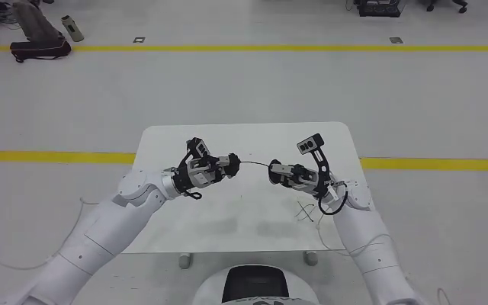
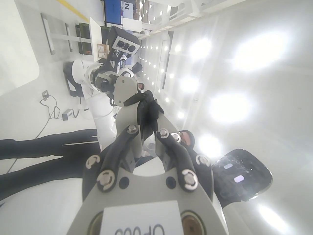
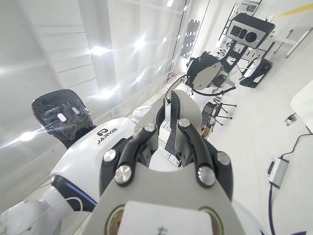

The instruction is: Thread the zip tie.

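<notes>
A thin black zip tie (image 1: pixel 254 163) runs in the air between my two grippers, above the middle of the white table (image 1: pixel 191 229). My left gripper (image 1: pixel 232 162) is shut on one end and my right gripper (image 1: pixel 273 172) is shut on the other. In the right wrist view the zip tie (image 3: pixel 174 81) curves from my right gripper (image 3: pixel 168 101) across to the left gripper (image 3: pixel 193 74) farther off. In the left wrist view my left gripper (image 2: pixel 144 99) has its black pads pressed together, and the tie between them is hidden.
Loose black zip ties lie crossed on the table under the right arm. Both grippers hang above the tabletop, clear of it. A dark bag (image 1: pixel 38 46) and a small can (image 1: pixel 72 28) lie on the floor far behind.
</notes>
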You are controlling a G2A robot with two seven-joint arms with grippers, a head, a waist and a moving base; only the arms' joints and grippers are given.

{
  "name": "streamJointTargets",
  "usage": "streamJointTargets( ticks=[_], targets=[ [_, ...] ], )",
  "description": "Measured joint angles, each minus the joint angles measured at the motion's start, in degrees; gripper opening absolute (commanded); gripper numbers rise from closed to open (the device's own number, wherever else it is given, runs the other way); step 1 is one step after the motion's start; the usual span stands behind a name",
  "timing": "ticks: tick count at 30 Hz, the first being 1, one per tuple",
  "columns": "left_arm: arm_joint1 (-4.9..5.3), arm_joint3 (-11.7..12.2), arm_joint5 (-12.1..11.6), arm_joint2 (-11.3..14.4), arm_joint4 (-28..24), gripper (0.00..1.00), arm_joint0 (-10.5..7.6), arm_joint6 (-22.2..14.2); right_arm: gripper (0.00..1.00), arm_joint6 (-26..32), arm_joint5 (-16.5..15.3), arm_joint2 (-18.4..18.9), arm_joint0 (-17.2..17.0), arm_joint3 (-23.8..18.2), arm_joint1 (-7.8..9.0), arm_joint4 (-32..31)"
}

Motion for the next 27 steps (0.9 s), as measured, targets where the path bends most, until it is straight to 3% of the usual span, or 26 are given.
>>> streamJointTargets(
  ticks=[6, 19, 22, 27],
  targets=[
    [-0.30, 0.1, 0.5, -0.6, 0.5, 0.00, 0.37, -0.3, 0.00, 0.0, 0.0, 0.2, 0.0, 0.2, -0.23, -0.3],
    [-0.89, 0.0, 1.0, -1.7, 1.8, 0.00, 1.15, -0.6, 0.00, 0.0, 0.0, 0.6, -0.2, 0.3, -0.41, -1.1],
    [-1.04, 0.0, 1.2, -2.0, 2.0, 0.00, 1.29, -0.6, 0.17, 0.0, 0.0, 0.7, -0.3, 0.3, -0.41, -1.0],
    [-1.28, -0.1, 1.5, -2.4, 2.3, 0.00, 1.53, -0.6, 0.19, 0.0, 0.0, 0.6, -0.3, 0.4, -0.39, -0.7]
  ],
)
